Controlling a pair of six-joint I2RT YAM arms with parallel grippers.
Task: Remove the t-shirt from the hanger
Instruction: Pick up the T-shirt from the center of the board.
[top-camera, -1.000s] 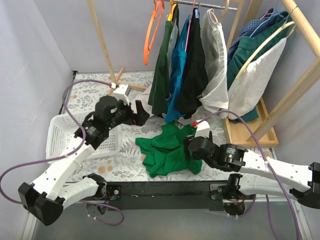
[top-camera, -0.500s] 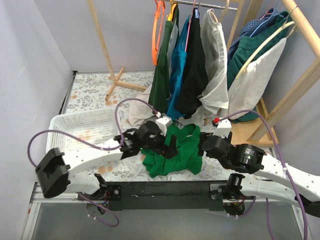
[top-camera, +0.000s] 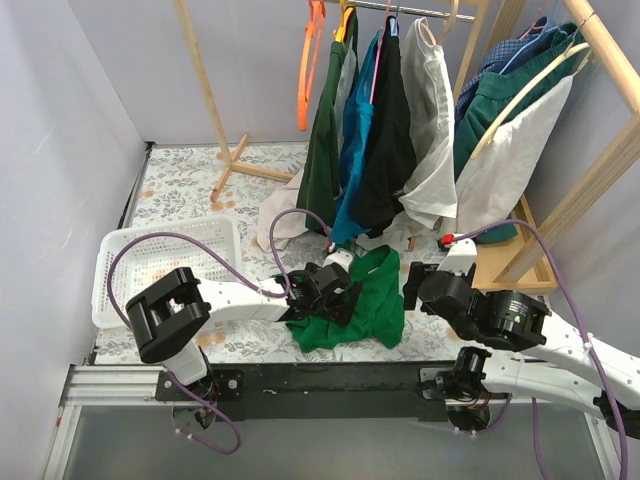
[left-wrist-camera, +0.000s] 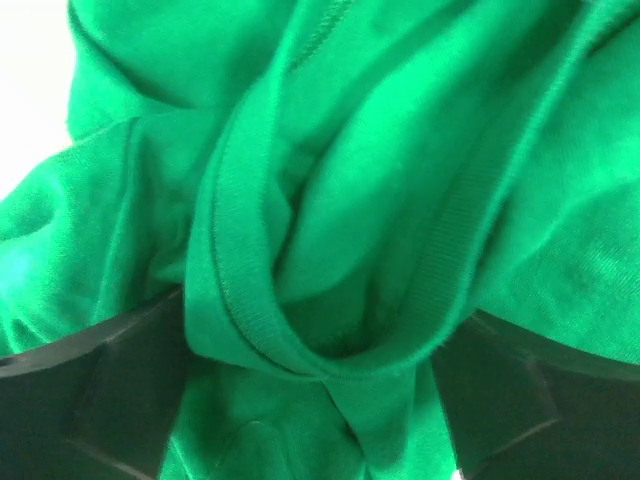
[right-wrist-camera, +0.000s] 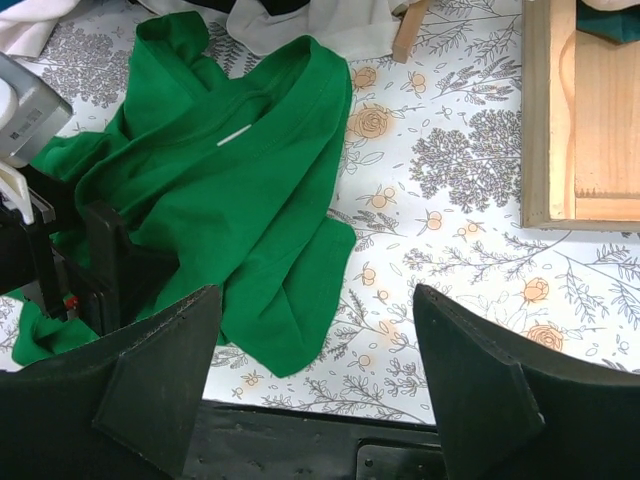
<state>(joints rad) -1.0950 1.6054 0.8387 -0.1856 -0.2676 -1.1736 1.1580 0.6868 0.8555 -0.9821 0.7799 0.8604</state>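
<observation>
- Left arm has swung across and down onto the green t-shirt (top-camera: 368, 305). The left gripper (left-wrist-camera: 305, 395) is spread wide astride the collar fold, nothing clamped.
- Right gripper (right-wrist-camera: 320, 375) is gaping and empty, hovering at the shirt's edge.
- Shirt is heaped on the table (top-camera: 180, 180), no hanger visible in it.
- Risk: closing here pinches stacked folds and drags the whole heap.

White basket (top-camera: 120, 262) at left — garments (top-camera: 385, 140) hang behind.

No writing is legible anywhere. The white tag (right-wrist-camera: 236, 135) in the collar of the green t-shirt (right-wrist-camera: 250, 210), ahead of the right gripper (right-wrist-camera: 315, 325), is too small to read.
</observation>
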